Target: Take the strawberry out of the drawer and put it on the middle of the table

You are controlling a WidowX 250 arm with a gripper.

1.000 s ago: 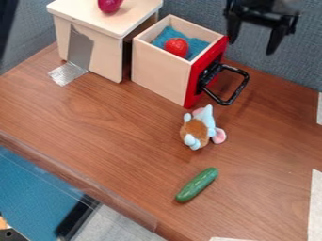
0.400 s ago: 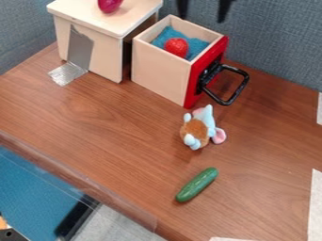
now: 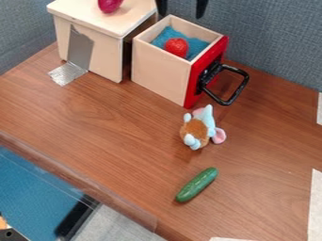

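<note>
At the top edge of the camera view hang the two black fingers of the gripper (image 3: 181,11), spread apart and open, with nothing between them. They are above and behind the pulled-out drawer (image 3: 158,73). The red strawberry (image 3: 177,46) lies inside that drawer on blue lining, near its middle. Brown wood-grain table (image 3: 100,122) stretches below and in front of the drawer.
A wooden cabinet (image 3: 104,47) stands left of the drawer, with a purple-red object (image 3: 109,5) on top. The drawer's black handle (image 3: 237,86) sticks out right. A small plush toy (image 3: 201,128) and a green cucumber (image 3: 197,184) lie on the table.
The gripper has moved left along the top edge, from the right of the drawer to behind it, and less of it shows. The strawberry, drawer and other objects have stayed put.
</note>
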